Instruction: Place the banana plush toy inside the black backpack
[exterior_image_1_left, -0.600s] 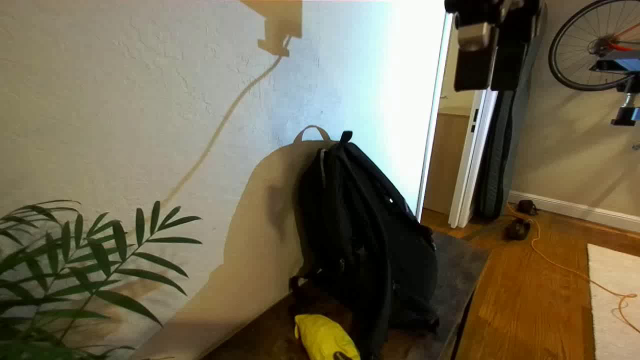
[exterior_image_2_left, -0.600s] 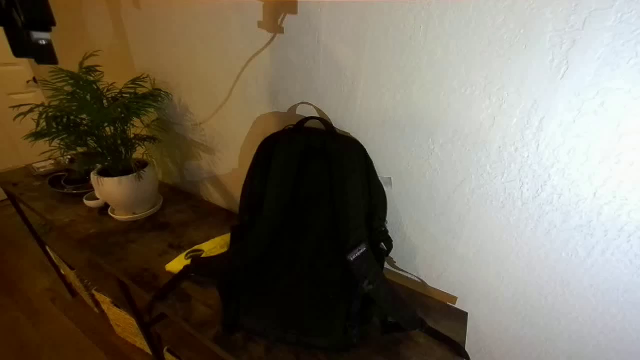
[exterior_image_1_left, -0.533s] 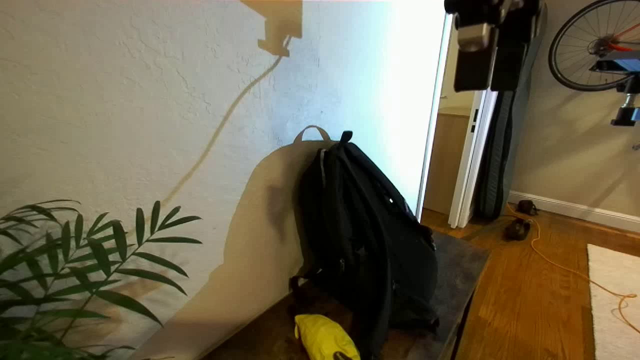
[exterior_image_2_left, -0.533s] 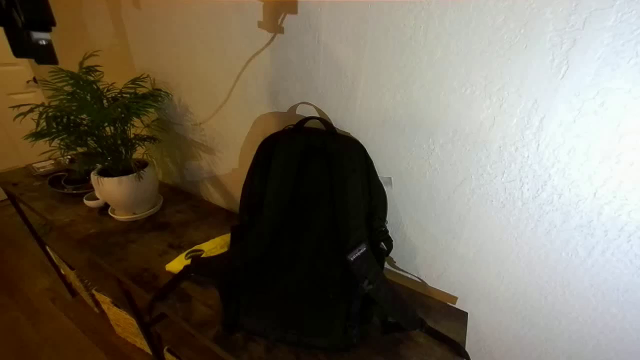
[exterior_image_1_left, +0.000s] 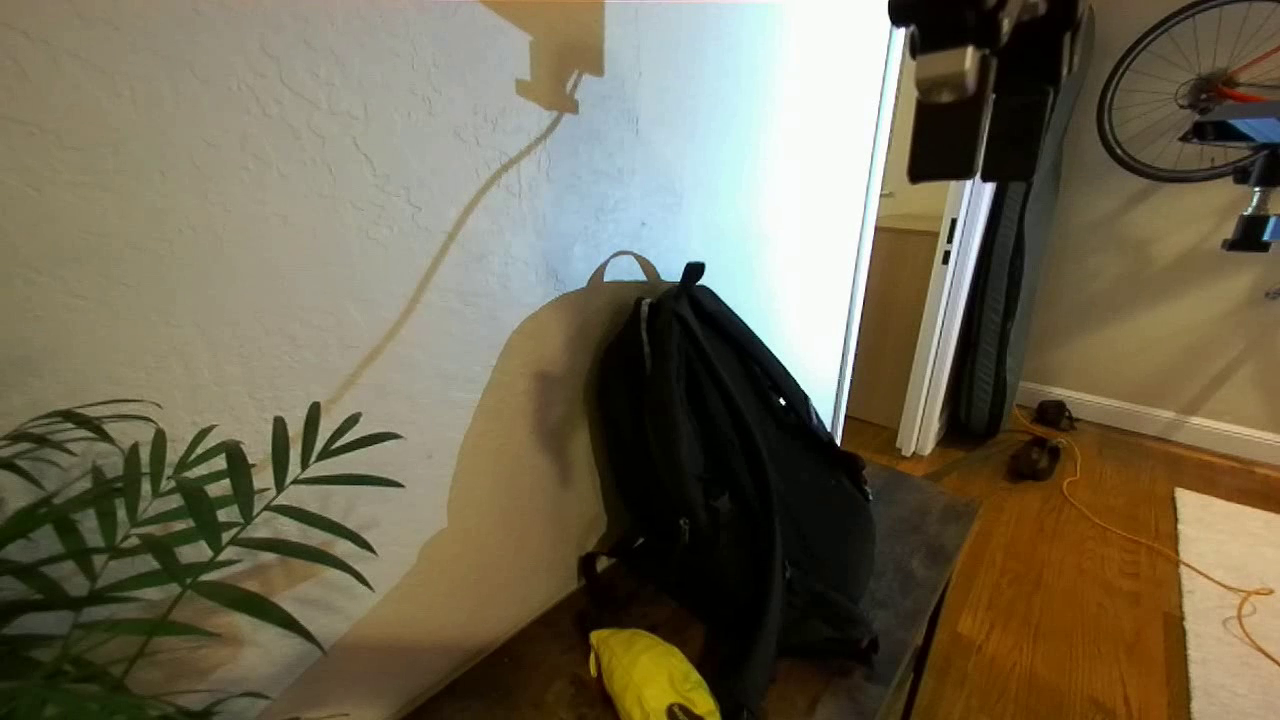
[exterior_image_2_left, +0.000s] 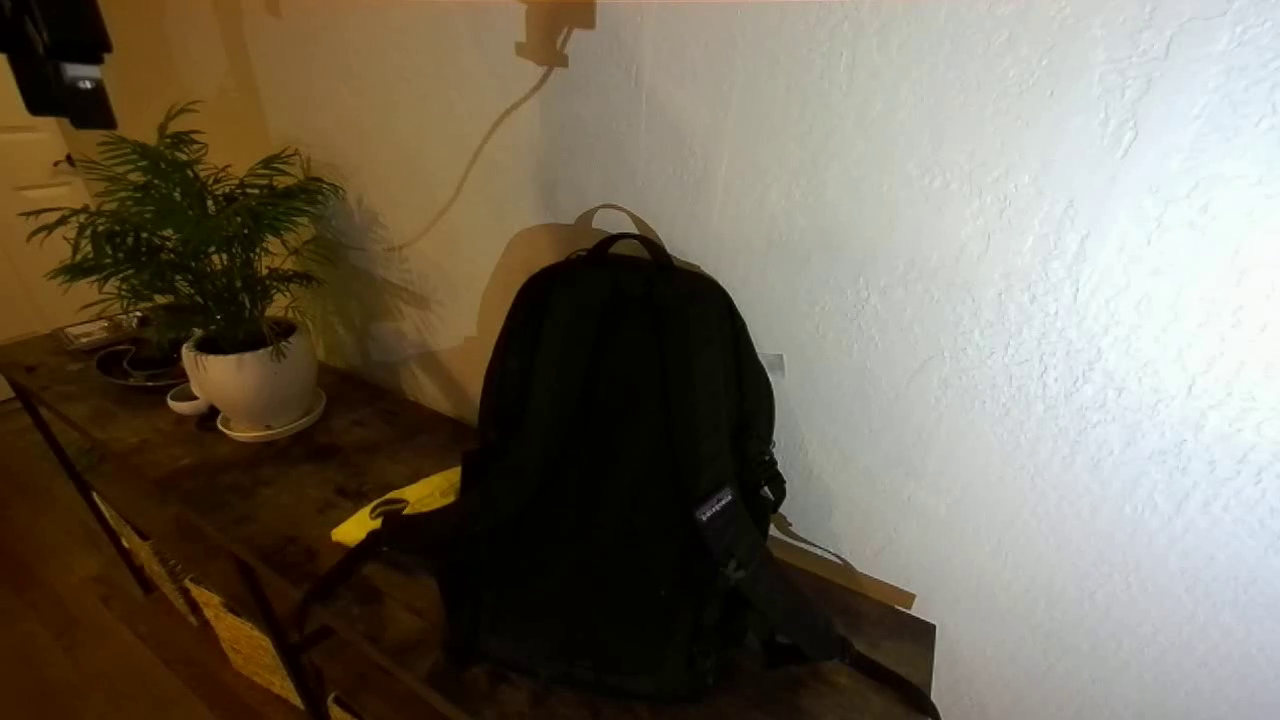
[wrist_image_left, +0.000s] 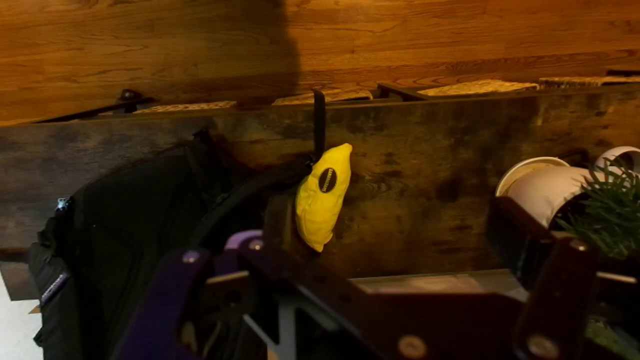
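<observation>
The yellow banana plush toy (wrist_image_left: 324, 197) with a dark oval label lies on the dark wooden bench beside the backpack. It also shows in both exterior views (exterior_image_1_left: 652, 676) (exterior_image_2_left: 405, 505), partly behind the backpack and a strap in the latter. The black backpack (wrist_image_left: 145, 225) stands upright, leaning toward the wall, in both exterior views (exterior_image_1_left: 740, 460) (exterior_image_2_left: 620, 460). I cannot see an opening in it. My gripper (wrist_image_left: 400, 230) is open and empty, high above the bench, its fingers wide apart. It shows at the top of both exterior views (exterior_image_1_left: 978, 165) (exterior_image_2_left: 80, 110).
A potted plant in a white pot (exterior_image_2_left: 250, 380) stands on the bench (wrist_image_left: 425, 185) further along from the banana. The textured wall (exterior_image_2_left: 950, 300) runs behind. A loose backpack strap (wrist_image_left: 319, 122) lies beside the banana and reaches toward the bench's edge.
</observation>
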